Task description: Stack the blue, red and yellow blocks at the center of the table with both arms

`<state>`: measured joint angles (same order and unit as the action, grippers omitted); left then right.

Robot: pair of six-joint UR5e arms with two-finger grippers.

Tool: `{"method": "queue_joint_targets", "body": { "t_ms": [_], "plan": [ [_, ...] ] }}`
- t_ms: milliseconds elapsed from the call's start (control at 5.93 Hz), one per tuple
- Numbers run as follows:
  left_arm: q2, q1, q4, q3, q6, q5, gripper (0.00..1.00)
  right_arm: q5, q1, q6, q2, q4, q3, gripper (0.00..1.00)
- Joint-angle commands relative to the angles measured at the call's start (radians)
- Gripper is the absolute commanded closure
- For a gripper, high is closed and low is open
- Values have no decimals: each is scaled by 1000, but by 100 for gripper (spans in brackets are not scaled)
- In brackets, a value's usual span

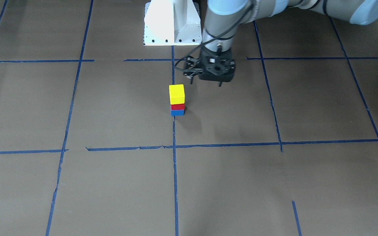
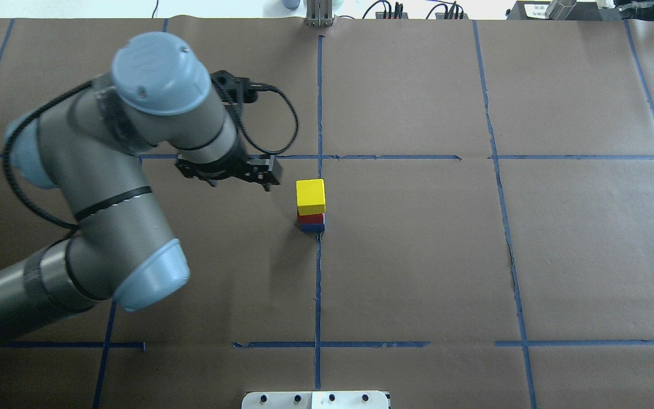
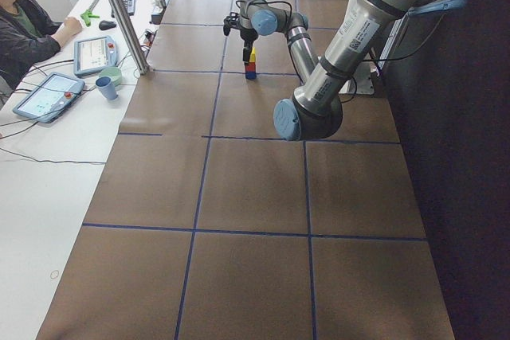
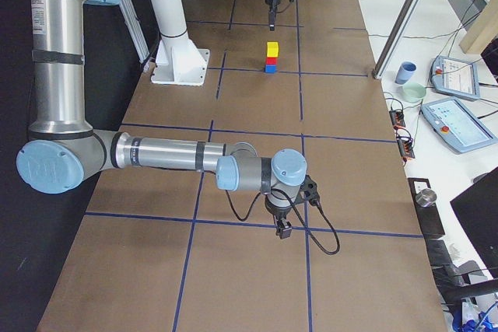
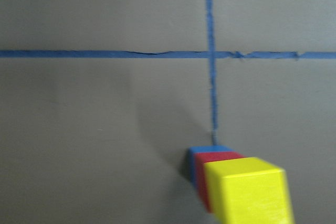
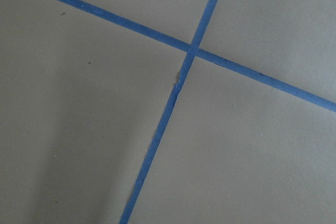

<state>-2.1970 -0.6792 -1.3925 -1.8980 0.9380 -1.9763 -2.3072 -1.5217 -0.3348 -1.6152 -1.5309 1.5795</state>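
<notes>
Item: three-block stack, standing on the worktop [image 1: 274, 183] over one of the blue tape lines [image 1: 175, 170]. Blue block [image 1: 177, 112] at the bottom, red block [image 1: 177, 107] on it, yellow block [image 1: 177, 94] on top, roughly square to one another. Left gripper [image 1: 206, 81]: raised near the stack and clear of it, the stack lying off to the side of its jaws and below; the jaws appear parted and hold nothing. Right gripper [image 4: 282, 227]: low over the worktop, the stack well apart from its jaws; whether its jaws are open or closed cannot be told, and its wrist view shows only paper and tape. Step in hand, as judged: stacking looks finished, and the left arm is at the withdrawal stage. Next move calls for: a retreat up and away from the stack without brushing the yellow block, since the tower is narrow and a nudge would likely topple it.
</notes>
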Motion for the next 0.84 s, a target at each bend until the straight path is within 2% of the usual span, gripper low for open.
{"method": "queue_joint_targets", "body": {
  "t_ms": [0, 169, 337, 506, 675],
  "plan": [
    [226, -151, -2, -84, -329, -9, 0, 0, 0, 2, 1, -2, 1, 0],
    [367, -280, -22, -87, -511, -77, 0, -1, 0, 0, 1, -2, 1, 0],
    [488, -460, -32, -75, -739, -187, 0, -1, 0, 0, 0, 0, 2, 0],
    [575, -591, -36, -28, -916, -269, 0, -1, 0, 2, 0, 0, 4, 0],
    [629, -720, -40, 50, -1085, -288, 0, -1, 0, 2, 0, -2, -1, 0]
  ]
}}
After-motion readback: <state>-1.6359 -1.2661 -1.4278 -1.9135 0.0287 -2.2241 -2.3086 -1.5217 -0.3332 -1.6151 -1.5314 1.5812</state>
